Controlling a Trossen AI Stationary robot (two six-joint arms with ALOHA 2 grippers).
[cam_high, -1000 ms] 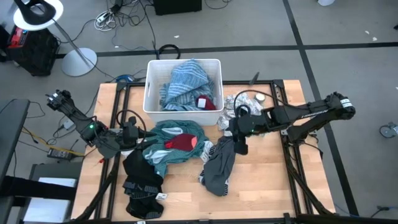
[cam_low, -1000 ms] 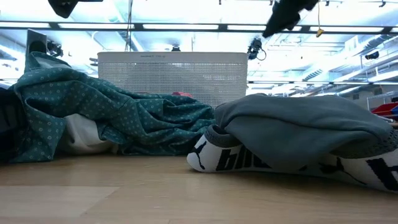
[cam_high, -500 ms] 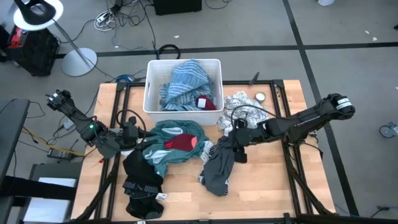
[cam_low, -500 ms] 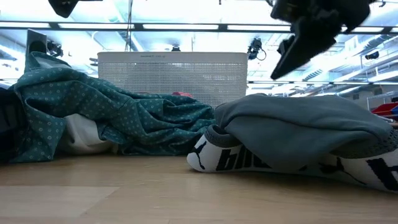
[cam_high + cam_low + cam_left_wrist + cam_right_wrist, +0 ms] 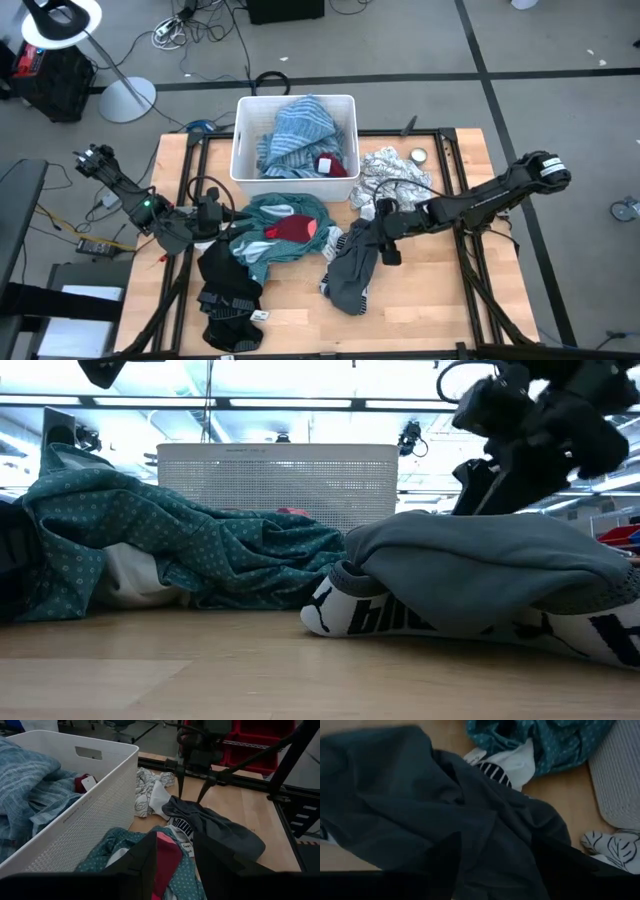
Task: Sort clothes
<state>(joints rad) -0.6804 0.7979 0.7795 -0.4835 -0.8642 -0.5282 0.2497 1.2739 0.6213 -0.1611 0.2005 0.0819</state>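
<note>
Clothes before tub, more inside.

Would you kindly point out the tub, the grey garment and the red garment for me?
Tub [image 5: 243,140]: high view, on its left wall.
Grey garment [image 5: 353,265]: high view, on the middle of the fabric.
Red garment [image 5: 291,229]: high view, on its centre, atop the teal cloth.

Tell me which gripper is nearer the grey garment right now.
Right. The right gripper hangs open just above the grey garment, at its upper end. The left gripper is across the teal garment, by the table's left side.
</note>
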